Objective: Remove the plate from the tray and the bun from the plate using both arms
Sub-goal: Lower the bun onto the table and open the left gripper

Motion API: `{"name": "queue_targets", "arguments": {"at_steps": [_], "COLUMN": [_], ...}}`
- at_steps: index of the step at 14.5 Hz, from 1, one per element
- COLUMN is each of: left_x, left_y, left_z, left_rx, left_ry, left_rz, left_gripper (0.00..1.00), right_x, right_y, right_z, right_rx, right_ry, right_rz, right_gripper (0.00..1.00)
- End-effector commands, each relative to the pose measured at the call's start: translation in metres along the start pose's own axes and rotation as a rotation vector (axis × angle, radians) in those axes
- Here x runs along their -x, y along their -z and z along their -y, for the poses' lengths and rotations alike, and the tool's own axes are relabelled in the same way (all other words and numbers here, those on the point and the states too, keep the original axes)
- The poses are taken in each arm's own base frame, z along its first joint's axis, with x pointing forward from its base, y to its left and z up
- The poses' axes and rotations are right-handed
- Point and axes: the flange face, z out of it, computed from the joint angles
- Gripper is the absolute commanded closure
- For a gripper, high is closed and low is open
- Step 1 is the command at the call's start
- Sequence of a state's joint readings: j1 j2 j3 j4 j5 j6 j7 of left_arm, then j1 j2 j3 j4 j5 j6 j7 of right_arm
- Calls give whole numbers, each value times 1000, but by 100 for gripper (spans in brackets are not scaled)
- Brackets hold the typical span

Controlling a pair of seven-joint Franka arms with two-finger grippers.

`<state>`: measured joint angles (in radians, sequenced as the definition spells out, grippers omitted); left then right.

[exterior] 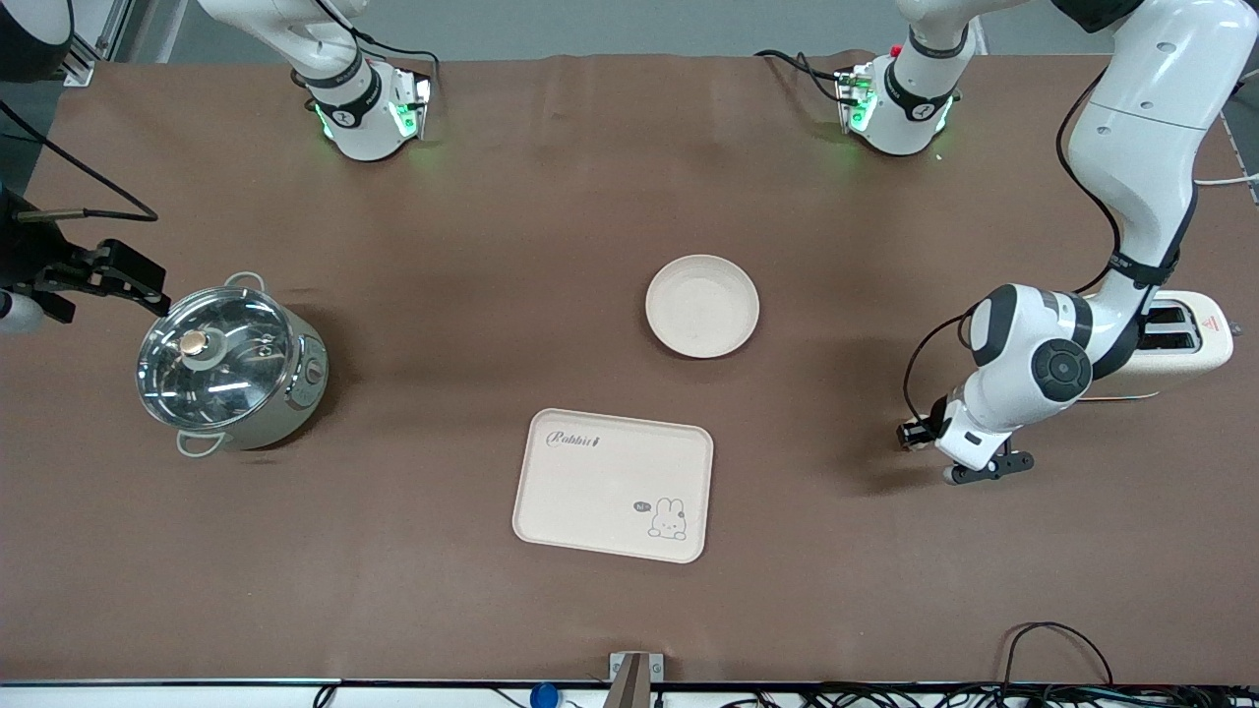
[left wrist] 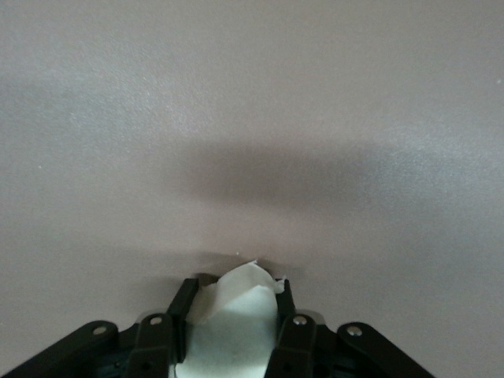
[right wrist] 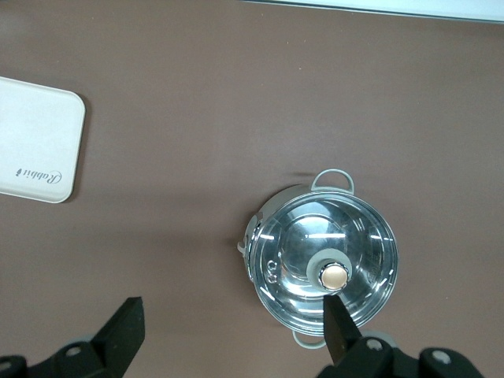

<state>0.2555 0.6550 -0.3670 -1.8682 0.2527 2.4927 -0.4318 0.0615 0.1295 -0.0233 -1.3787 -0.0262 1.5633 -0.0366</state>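
The round cream plate (exterior: 702, 306) lies empty on the brown table, farther from the front camera than the tray. My left gripper (exterior: 984, 469) hangs low over bare table beside the toaster. In the left wrist view this gripper (left wrist: 235, 285) is shut on a pale whitish lump, the bun (left wrist: 236, 327), which fills the gap between the fingers. The bun is hidden in the front view. My right gripper (exterior: 148, 290) is open and empty, in the air beside the pot at the right arm's end. In the right wrist view it (right wrist: 232, 327) is over bare table next to the pot.
A rectangular cream tray with a rabbit drawing (exterior: 614, 485) lies nearer the front camera than the plate; its corner shows in the right wrist view (right wrist: 35, 142). A steel pot with a glass lid (exterior: 226, 366) (right wrist: 323, 264) stands by my right gripper. A cream toaster (exterior: 1185, 339) stands at the left arm's end.
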Motion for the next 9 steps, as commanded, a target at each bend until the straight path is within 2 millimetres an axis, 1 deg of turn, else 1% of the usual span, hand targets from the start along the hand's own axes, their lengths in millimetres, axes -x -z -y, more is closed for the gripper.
{"name": "queue_targets", "arguments": {"at_steps": [1, 2, 3, 4, 6, 7, 9], "left_x": [2, 2, 2, 4, 4, 4, 3], "left_y": [-9, -9, -8, -8, -5, -5, 3], "left_z": [-11, -12, -13, -19, -22, -22, -23], "left_rx": [12, 12, 12, 11, 12, 11, 7], "left_ry": [-7, -8, -10, -16, -15, -17, -18], "left_rz": [-3, -2, -2, -2, -3, -4, -9], "left_gripper": [35, 32, 29, 21, 2, 0, 0], "right_x": [6, 6, 6, 4, 5, 7, 7], "right_y": [4, 3, 1, -2, -2, -1, 0], "right_z": [-4, -5, -10, -14, -19, -20, -17], "right_rx": [14, 14, 13, 14, 14, 12, 12], "right_ry": [-22, -23, -32, -38, -44, -46, -43], "right_rz": [3, 4, 4, 4, 7, 12, 9], "right_gripper": [0, 0, 0, 0, 0, 0, 0]}}
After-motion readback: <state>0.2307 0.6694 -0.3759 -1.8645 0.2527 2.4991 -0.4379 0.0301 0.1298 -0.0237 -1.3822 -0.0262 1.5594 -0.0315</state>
